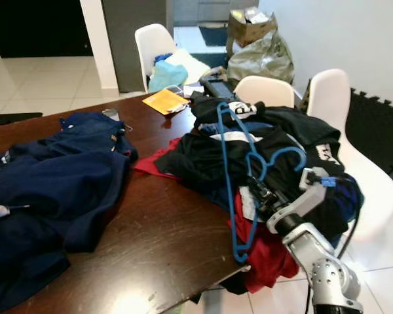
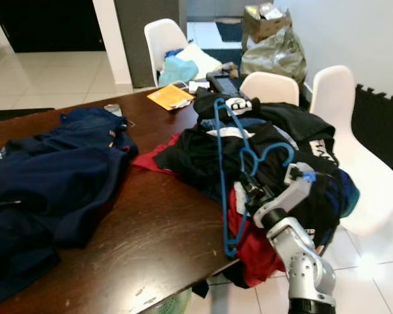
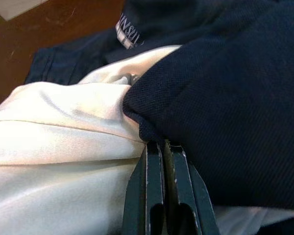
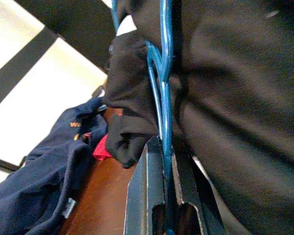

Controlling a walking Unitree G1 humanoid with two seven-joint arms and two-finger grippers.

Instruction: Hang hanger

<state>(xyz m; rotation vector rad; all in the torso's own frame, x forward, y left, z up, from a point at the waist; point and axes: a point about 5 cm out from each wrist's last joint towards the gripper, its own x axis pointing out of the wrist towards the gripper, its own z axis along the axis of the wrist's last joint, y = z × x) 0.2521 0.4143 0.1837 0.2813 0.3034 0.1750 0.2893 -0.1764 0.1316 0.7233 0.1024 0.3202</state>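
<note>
Right gripper (image 1: 261,193) is clamped on the blue hanger (image 1: 230,176), its two black fingers pinching the wire at the neck, just below the hook (the right wrist view shows the wire running straight up between them). From the grip the hanger's long axis runs away from the robot above the heap of dark clothes (image 1: 249,144), with the hook (image 1: 278,157) curling just beyond and to the outer side of the gripper. It is held up in the air, clear of the heap.

Left gripper (image 3: 162,191) is pressed into a navy garment (image 3: 235,98) over pale cloth (image 3: 54,147), fingers together; whether they pinch fabric I cannot tell. It sits well apart from the hanger, so the right arm is the nearer one.

Beyond the heap stand white chairs (image 1: 334,98); the desk (image 1: 164,229) stretches to the gripper's inner side.
</note>
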